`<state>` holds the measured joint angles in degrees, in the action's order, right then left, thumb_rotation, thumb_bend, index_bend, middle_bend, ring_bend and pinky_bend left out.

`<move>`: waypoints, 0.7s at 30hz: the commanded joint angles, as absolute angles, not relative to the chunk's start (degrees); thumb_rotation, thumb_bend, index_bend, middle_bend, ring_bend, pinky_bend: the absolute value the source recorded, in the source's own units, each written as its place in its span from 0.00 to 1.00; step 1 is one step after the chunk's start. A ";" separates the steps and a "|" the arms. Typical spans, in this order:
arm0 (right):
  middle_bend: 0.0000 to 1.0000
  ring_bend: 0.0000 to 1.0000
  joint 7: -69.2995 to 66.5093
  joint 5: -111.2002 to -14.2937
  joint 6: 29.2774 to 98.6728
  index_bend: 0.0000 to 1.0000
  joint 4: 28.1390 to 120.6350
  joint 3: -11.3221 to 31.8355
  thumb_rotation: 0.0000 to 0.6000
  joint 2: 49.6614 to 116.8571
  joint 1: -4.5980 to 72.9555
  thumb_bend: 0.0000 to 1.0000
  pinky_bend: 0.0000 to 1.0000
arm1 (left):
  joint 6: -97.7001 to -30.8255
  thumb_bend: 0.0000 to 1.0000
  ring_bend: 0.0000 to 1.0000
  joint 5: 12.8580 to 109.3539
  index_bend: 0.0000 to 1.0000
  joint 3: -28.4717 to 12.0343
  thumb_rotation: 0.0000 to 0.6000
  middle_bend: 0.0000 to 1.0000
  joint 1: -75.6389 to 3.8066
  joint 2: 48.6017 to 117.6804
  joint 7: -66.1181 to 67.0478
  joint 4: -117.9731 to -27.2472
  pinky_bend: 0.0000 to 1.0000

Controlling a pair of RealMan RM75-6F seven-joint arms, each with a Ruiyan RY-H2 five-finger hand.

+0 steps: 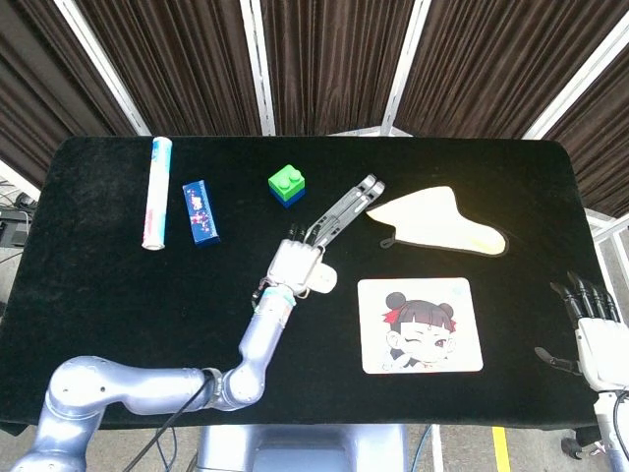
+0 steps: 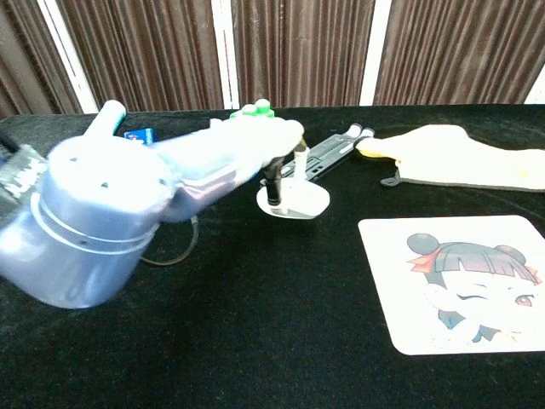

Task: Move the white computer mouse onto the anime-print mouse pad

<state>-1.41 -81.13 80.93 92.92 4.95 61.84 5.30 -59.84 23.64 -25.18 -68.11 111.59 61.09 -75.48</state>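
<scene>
My left hand grips the white computer mouse from above and carries it just over the black tabletop. The mouse hangs a little left of the anime-print mouse pad, which lies flat at the front right. The left forearm fills much of the chest view and hides all but the top of the green and blue block there. My right hand hovers over the table's front right corner, its fingers spread and holding nothing; the chest view does not show it.
A grey folding stand lies right behind the mouse. A cream cloth lies behind the pad. A green and blue block, a blue box and a white tube stand at the back left.
</scene>
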 commanded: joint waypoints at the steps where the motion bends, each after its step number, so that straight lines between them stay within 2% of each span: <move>1: 0.00 0.00 -1.24 -81.21 80.89 0.12 92.83 4.91 1.00 61.97 5.35 0.06 0.00 | -59.02 0.29 0.00 22.93 0.49 -25.41 1.00 0.00 -70.12 113.76 60.40 -72.59 0.00; 10: 0.00 0.00 -1.04 -81.22 80.59 0.12 92.63 4.84 1.00 62.18 5.50 0.06 0.00 | -58.64 0.29 0.00 21.45 0.49 -25.83 1.00 0.00 -72.40 116.72 59.23 -69.81 0.00; 13: 0.00 0.00 -1.01 -81.45 80.81 0.12 92.66 4.80 1.00 62.14 5.45 0.06 0.00 | -58.65 0.29 0.00 20.85 0.46 -25.59 1.00 0.00 -72.87 117.23 59.37 -69.34 0.00; 16: 0.00 0.00 -0.87 -81.51 80.81 0.12 92.73 4.71 1.00 62.14 5.42 0.06 0.00 | -58.59 0.29 0.00 20.01 0.34 -25.40 1.00 0.00 -73.06 117.48 59.48 -69.04 0.00; 18: 0.00 0.00 -0.76 -81.48 80.79 0.12 92.71 4.73 1.00 62.13 5.44 0.06 0.00 | -58.55 0.28 0.00 19.55 0.19 -25.21 1.00 0.00 -73.14 117.50 59.69 -68.96 0.00; 21: 0.00 0.00 -0.42 -81.42 80.55 0.12 92.79 4.63 1.00 62.14 5.51 0.06 0.00 | -58.59 0.26 0.00 19.51 0.04 -25.01 1.00 0.00 -73.09 117.38 59.54 -69.09 0.00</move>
